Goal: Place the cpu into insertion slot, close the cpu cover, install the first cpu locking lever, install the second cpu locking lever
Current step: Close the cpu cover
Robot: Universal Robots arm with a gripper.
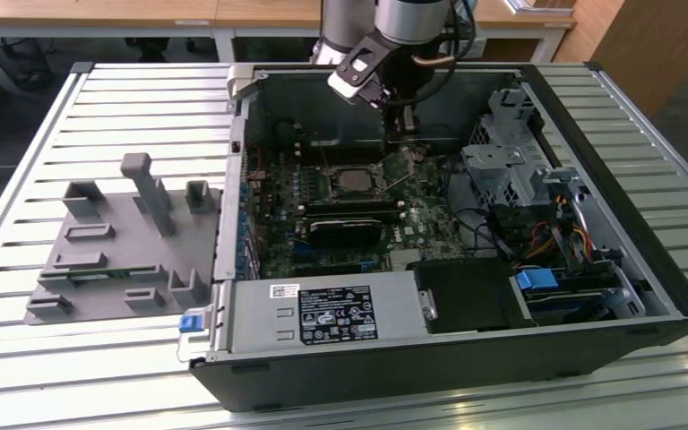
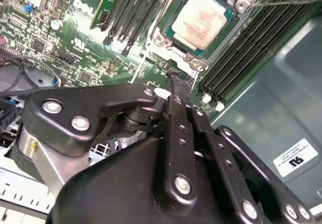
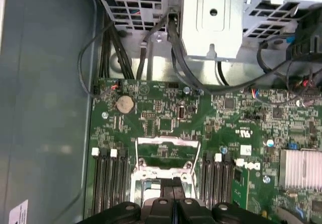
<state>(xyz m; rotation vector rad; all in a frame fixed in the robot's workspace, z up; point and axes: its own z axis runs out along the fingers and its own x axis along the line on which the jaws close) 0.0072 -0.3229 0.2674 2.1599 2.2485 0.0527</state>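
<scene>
The cpu [image 2: 201, 22], silvery on top with a green rim, lies in the metal-framed insertion slot [image 1: 350, 181] on the green motherboard. The cpu cover [image 3: 168, 142], a thin silvery frame with a square window, is swung open on the right side of the slot, and green board shows through its window. It also shows in the exterior view as the silvery cover [image 1: 411, 152] just below the arm. My gripper [image 1: 400, 133] hangs over that spot, shut, its black tips together at the cover's edge [image 3: 173, 186] and right beside the slot [image 2: 178, 83]. A thin wire locking lever [image 2: 287, 1] sticks out, unlatched.
Black memory slots [image 3: 105, 183] flank the slot on both sides. A metal drive cage [image 1: 505, 161] with cables stands at the exterior view's right, and the power supply [image 1: 320, 313] sits at the front. A grey fixture [image 1: 117, 251] lies on the slatted table at the left.
</scene>
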